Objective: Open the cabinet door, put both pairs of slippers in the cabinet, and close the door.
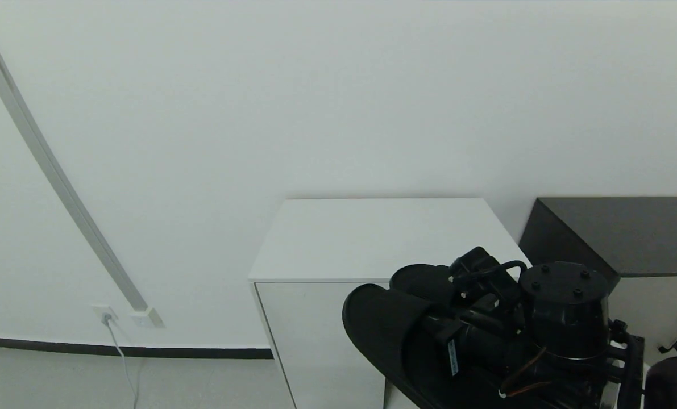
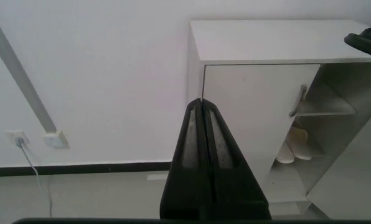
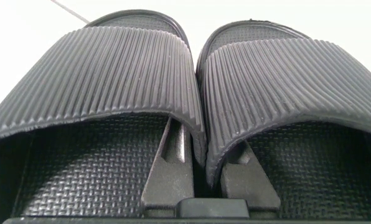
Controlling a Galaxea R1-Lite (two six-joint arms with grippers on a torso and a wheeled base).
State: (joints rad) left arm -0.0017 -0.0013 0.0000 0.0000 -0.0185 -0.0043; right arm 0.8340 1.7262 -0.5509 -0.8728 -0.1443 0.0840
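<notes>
R gripper (image 3: 205, 163) is clamped on the pair of black slippers (image 1: 381, 324), one finger inside each, pinching their inner walls together. I see the pair held up in front of the white cabinet (image 1: 372, 238), by its top front edge. L gripper (image 2: 202, 143) is closed tight w/ nothing in it, pointing toward the cabinet, which stands open w/ pale slippers (image 2: 295, 149) on a lower shelf inside.

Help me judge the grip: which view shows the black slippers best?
Right wrist view: both black slippers lie side by side, the right gripper pinching their adjoining walls. Head view shows them partly hidden by the arm; left wrist view catches one dark edge.
</notes>
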